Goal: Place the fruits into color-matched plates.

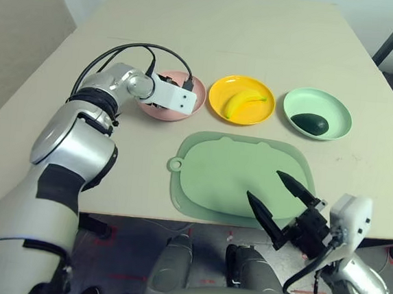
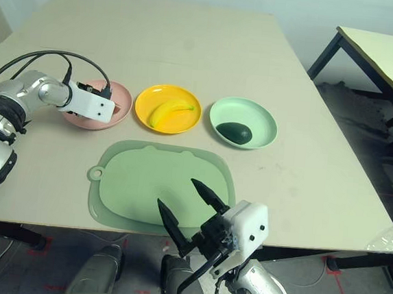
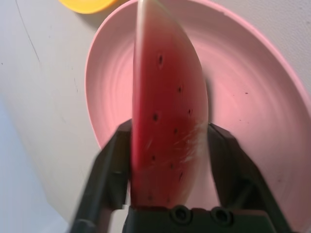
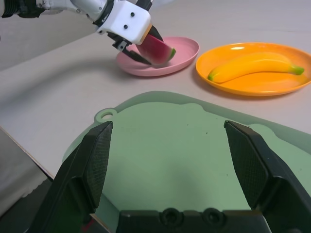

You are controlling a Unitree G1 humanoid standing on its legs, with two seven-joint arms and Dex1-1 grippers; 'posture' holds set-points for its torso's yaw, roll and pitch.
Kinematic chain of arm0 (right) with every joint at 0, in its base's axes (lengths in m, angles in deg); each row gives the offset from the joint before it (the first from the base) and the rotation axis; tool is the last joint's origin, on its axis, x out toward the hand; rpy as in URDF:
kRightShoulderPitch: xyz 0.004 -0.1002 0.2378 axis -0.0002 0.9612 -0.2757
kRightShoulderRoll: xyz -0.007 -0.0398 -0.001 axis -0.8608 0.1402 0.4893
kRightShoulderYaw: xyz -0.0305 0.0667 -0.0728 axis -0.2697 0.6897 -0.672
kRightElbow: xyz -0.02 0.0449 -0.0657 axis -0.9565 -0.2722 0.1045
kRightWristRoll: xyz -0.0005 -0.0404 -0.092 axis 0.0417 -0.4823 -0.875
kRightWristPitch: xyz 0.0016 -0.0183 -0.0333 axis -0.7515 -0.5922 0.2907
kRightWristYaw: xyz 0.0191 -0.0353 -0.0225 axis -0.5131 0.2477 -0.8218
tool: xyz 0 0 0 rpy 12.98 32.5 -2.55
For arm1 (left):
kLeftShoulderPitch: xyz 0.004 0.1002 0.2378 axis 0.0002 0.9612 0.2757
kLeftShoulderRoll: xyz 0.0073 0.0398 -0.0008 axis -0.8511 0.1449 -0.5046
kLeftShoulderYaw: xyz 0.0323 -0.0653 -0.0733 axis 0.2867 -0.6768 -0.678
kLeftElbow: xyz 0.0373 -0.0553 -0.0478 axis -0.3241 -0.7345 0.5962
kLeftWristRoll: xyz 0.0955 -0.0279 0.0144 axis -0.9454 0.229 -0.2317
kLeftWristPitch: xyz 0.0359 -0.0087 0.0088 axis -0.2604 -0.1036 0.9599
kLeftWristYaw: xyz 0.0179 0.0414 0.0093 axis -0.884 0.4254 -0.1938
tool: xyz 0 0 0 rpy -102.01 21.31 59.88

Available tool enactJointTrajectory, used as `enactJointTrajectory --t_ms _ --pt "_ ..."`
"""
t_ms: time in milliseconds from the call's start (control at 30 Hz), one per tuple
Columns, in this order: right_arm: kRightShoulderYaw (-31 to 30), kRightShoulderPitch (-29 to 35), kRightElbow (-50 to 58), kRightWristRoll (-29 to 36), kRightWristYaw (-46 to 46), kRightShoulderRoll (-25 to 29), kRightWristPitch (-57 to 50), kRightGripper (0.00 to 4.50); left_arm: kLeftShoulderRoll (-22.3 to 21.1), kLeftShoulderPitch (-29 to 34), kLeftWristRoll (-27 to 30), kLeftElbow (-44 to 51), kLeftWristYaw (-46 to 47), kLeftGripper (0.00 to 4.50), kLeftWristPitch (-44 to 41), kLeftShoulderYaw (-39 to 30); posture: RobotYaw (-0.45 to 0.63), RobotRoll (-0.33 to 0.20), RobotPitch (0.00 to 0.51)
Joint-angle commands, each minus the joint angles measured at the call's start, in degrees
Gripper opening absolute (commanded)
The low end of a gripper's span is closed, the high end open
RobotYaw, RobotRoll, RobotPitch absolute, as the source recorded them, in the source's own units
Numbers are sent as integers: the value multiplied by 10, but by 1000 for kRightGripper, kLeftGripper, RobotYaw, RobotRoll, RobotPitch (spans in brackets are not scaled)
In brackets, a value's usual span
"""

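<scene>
my left fingers are over the pink plate at the left end of the row, with the watermelon wedge between them. the wedge stands on edge, seeded red face toward the wrist camera. there seems to be a sliver of gap at each finger pad, so i read the fingers as just loosening, though i can't tell if one pad is touching. from the right wrist view the wedge sits low inside the plate, rind end down near the plate floor.

to do this step well: open wide enough to clear both faces, then pull back along the finger line and up, not sideways, so i don't drag the wedge over the rim or tip the plate. it may topple flat once freed, which is fine if it lands inside.

next right, the banana lies in the yellow plate. then the avocado lies in the mint green plate. the green mat is on the desk in front of the plates.

far right, near the desk edge, my right fingers are spread wide, holding nothing, hovering over the mat's near side.

judgement: this is the last fruit, so the task is nearly done.
</scene>
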Motion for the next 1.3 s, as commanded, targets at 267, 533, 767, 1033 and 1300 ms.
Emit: enactJointTrajectory --t_ms 267,533,767,1033,1300 --pt "9 -7 4 24 6 0 -2 4500 -12 4 -6 -3 -9 4455 8 -17 101 0 125" --pt "112 -16 -37 55 28 -9 19 4500 -45 -4 52 14 -88 4455 53 -77 85 0 136" --pt "269 -64 -134 80 32 17 41 4500 -50 62 242 88 -309 4455 34 -218 95 0 140" --pt "329 -48 -230 85 -35 15 92 4500 -62 259 427 384 -350 4455 -198 -342 135 0 150" --pt "356 -27 -366 51 -84 -5 225 4500 -28 550 587 728 -198 4455 -423 -493 149 0 145"
